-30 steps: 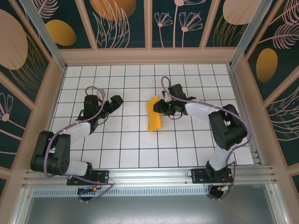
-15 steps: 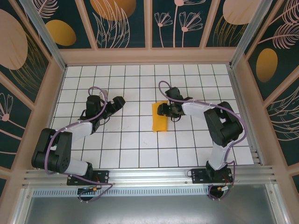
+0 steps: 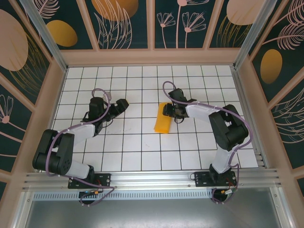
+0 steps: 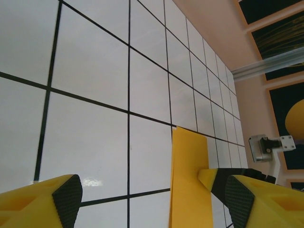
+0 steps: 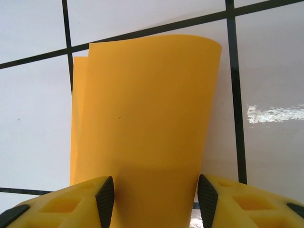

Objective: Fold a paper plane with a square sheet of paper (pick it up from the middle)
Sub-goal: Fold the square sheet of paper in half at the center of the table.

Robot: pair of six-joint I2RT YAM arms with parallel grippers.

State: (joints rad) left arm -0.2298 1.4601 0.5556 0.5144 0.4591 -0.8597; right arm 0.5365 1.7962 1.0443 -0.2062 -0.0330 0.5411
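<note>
Square sheet of paper (image 3: 162, 123) halved only, plane folds remain; left gripper (image 3: 122, 104) jaws spread, right gripper (image 3: 166, 110) jaws astride it, grip unclear

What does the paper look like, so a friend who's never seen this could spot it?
Find the white table ruled with black grid lines and look near its middle, at the tip of the right arm. There lies the square sheet of paper, folded into a narrow strip, one end between that arm's jaws. Nothing else on the grid is flat and orange-yellow.
</note>
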